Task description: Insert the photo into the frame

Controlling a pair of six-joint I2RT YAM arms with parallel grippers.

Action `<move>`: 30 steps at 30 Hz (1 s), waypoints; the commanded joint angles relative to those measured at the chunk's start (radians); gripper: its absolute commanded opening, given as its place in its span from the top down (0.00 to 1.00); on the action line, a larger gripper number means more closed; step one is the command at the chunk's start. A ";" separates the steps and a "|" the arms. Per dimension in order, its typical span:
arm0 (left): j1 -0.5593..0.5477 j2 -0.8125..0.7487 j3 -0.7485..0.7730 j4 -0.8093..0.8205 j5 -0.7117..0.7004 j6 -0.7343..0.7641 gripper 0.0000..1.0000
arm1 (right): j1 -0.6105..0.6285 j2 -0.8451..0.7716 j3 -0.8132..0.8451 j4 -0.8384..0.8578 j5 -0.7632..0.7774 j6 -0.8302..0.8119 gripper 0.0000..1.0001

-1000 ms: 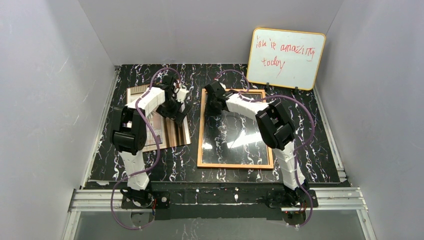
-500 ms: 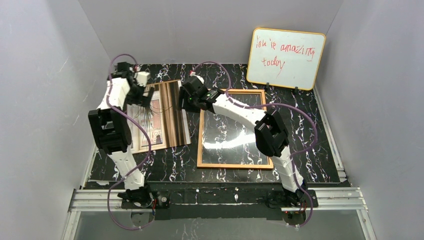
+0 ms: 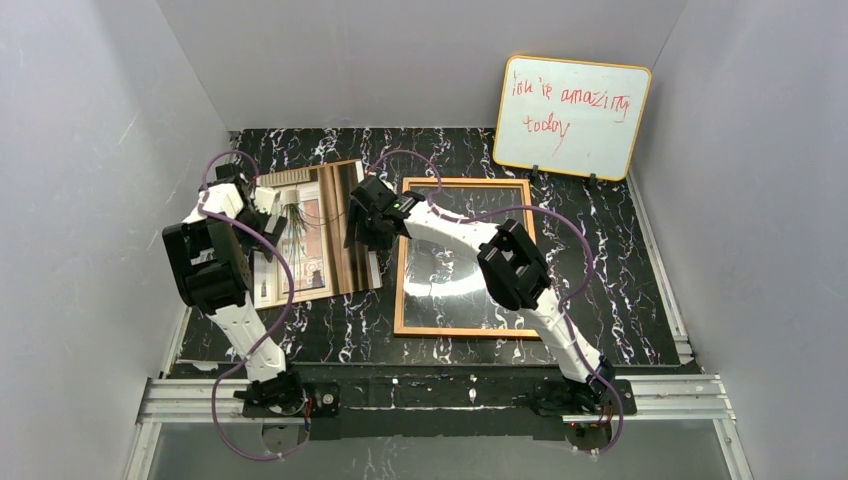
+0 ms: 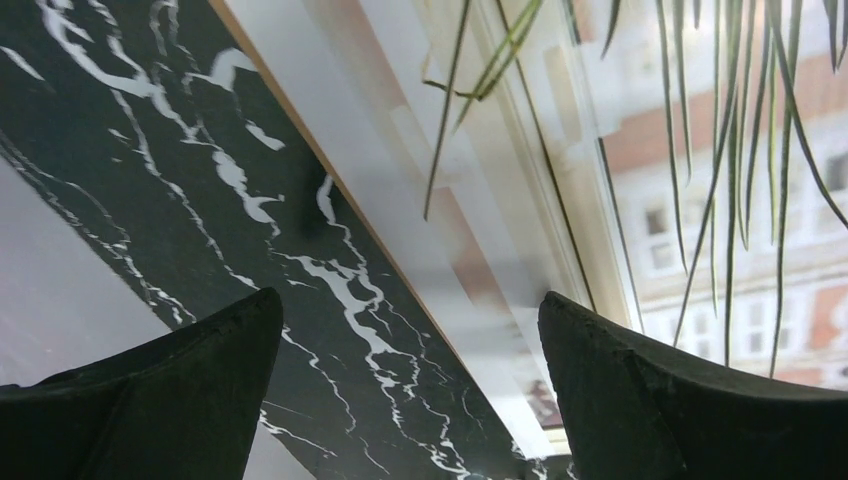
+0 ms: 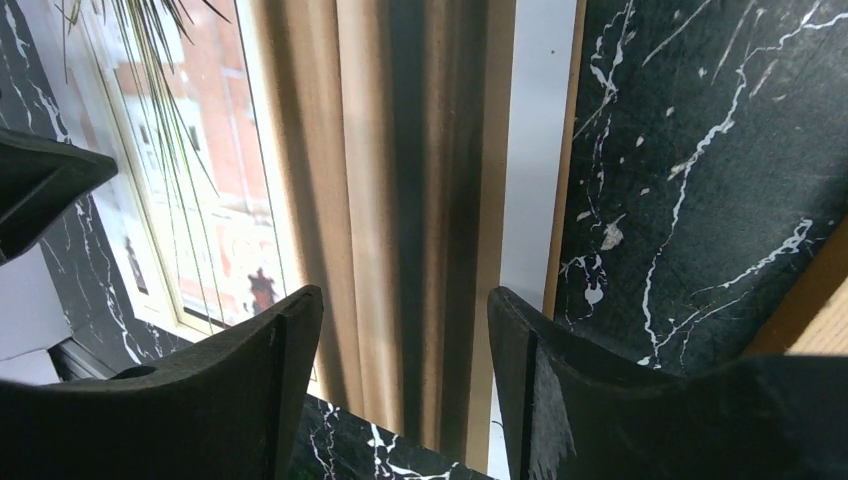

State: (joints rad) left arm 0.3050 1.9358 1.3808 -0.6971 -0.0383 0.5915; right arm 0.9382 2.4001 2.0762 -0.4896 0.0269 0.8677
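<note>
Toward the far-left corner of the black marble counter (image 3: 620, 300): one photo (image 3: 315, 240), a curtained-room print, lying flat. Just to its right, at mid-counter: one orange-brown wooden frame (image 3: 465, 330), flat, with marble showing through its glossy face. Left gripper (image 4: 410, 295): fingers spread wide, nothing held, straddling the photo's left edge. Right gripper (image 5: 405, 291): likewise wide and empty, over the right border. You should seat a finger at each edge, close both sides evenly and lift level. The glossy print will likely bow or slip if one side leads.
</note>
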 commanded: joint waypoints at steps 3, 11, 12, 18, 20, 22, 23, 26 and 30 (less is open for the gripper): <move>0.010 -0.038 -0.050 0.046 -0.020 0.032 0.02 | 0.003 0.022 0.046 -0.008 -0.014 0.030 0.30; 0.009 0.005 -0.110 0.067 0.007 0.005 0.05 | 0.003 0.044 0.039 -0.065 -0.003 0.056 0.33; 0.009 0.005 -0.117 0.072 0.006 0.008 0.05 | 0.003 0.028 0.024 -0.063 0.010 0.052 0.32; 0.009 0.014 -0.151 0.109 -0.037 0.022 0.05 | 0.003 -0.066 -0.052 -0.073 0.072 0.030 0.31; 0.009 0.019 -0.151 0.114 -0.046 0.024 0.05 | 0.002 -0.096 -0.095 -0.071 0.082 0.033 0.31; 0.009 0.023 -0.149 0.120 -0.050 0.025 0.05 | 0.002 -0.113 -0.128 -0.072 0.082 0.042 0.31; 0.010 0.024 -0.147 0.119 -0.052 0.024 0.05 | 0.003 -0.116 -0.139 -0.072 0.077 0.046 0.31; 0.010 0.026 -0.141 0.121 -0.049 0.021 0.05 | 0.008 -0.107 -0.145 -0.094 0.077 0.050 0.32; 0.010 0.024 -0.138 0.119 -0.043 0.019 0.05 | 0.015 -0.099 -0.151 -0.097 0.053 0.052 0.32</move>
State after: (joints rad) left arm 0.3065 1.8877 1.2976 -0.5900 -0.0452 0.6022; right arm 0.9409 2.3337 1.9400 -0.5480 0.0792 0.9142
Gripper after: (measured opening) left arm 0.952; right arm 0.678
